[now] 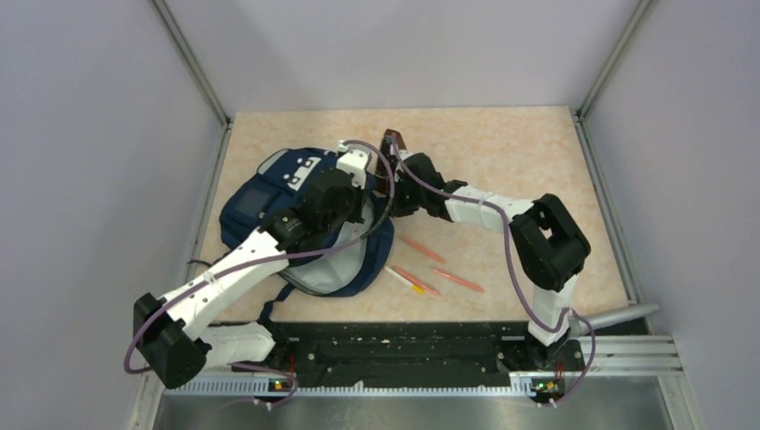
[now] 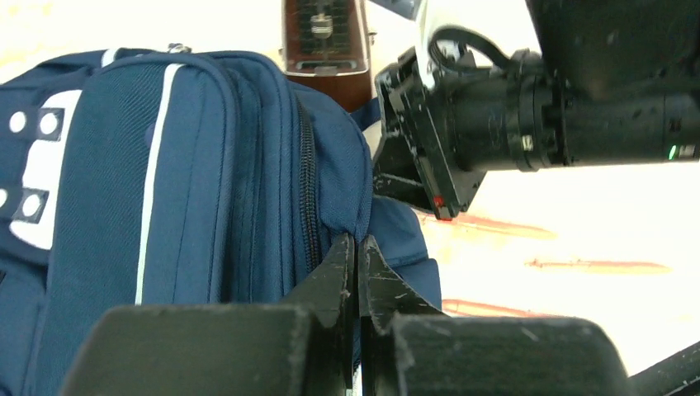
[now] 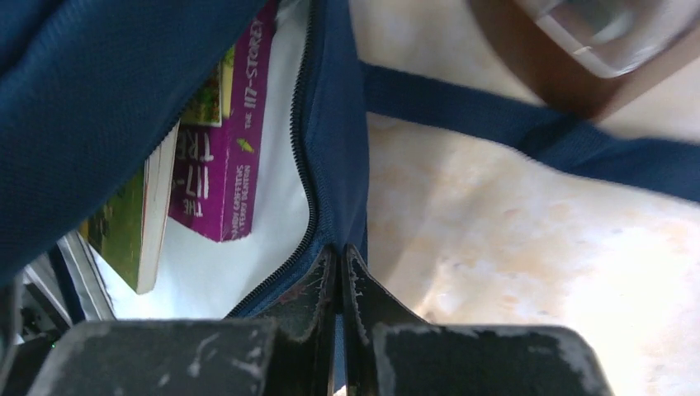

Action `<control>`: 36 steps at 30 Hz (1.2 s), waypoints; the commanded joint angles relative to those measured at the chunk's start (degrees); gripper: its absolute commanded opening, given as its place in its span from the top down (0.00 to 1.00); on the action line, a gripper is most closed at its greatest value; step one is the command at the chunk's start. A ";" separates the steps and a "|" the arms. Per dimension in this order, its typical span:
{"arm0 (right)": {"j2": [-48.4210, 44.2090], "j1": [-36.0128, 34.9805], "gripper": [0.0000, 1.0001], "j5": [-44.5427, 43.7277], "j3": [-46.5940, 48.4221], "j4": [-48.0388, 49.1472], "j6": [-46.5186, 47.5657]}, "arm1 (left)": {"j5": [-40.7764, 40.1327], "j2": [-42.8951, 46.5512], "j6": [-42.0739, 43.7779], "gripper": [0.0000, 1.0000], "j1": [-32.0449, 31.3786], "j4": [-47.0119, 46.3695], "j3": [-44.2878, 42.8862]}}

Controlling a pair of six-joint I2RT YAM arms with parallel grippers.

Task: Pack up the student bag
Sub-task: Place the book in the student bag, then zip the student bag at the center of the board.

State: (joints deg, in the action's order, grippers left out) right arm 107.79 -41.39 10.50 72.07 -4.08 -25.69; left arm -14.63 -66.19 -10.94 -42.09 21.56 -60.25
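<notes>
The navy student bag (image 1: pixel 269 193) lies on the table at centre left, its main compartment unzipped and pale lining showing (image 1: pixel 332 273). My left gripper (image 1: pixel 369 184) is shut on the bag's fabric edge beside the zip (image 2: pixel 357 247). My right gripper (image 1: pixel 392 195) is shut on the zipped rim of the opening (image 3: pixel 340 252), close beside the left one. Inside the bag lie a purple book (image 3: pixel 227 140) and a green book (image 3: pixel 124 223). The bag's striped front panel (image 2: pixel 157 165) fills the left half of the left wrist view.
A brown metronome-like object (image 1: pixel 392 143) stands just behind the bag and also shows in the left wrist view (image 2: pixel 323 41). Several orange-red pencils (image 1: pixel 421 249) (image 1: pixel 457 279) lie on the table right of the bag. A dark strap (image 3: pixel 495 124) trails across the table.
</notes>
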 commanded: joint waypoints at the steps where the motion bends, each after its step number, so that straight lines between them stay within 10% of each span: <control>1: -1.59 4.37 1.00 5.44 4.49 -0.52 2.53 | 4.35 -2.74 0.58 1.00 -0.72 -11.86 -3.60; 4: -2.43 5.71 0.92 6.14 4.72 -1.22 2.98 | 1.56 -3.76 -0.13 0.94 -0.66 -9.36 -4.84; 8: -6.70 5.96 0.53 3.48 3.50 -3.02 3.97 | -0.32 -1.62 -1.00 0.35 -0.42 -5.19 -5.22; 10: -9.31 5.97 0.38 0.36 2.55 -4.46 3.98 | -0.28 0.60 -2.02 0.21 0.12 -3.93 -4.17; 16: -18.30 5.96 0.18 -10.31 -3.24 -8.29 4.03 | 4.68 5.65 -8.02 0.11 6.27 4.22 -2.45; 36: -17.35 -8.75 0.16 -6.32 -18.14 5.29 -8.78 | 3.68 19.74 -25.57 0.09 24.10 5.53 17.41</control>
State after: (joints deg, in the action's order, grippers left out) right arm 88.05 -50.06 5.82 55.07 -4.12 -30.85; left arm -10.39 -48.93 -33.87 -20.40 28.29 -45.12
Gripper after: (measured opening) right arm 0.841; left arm 0.899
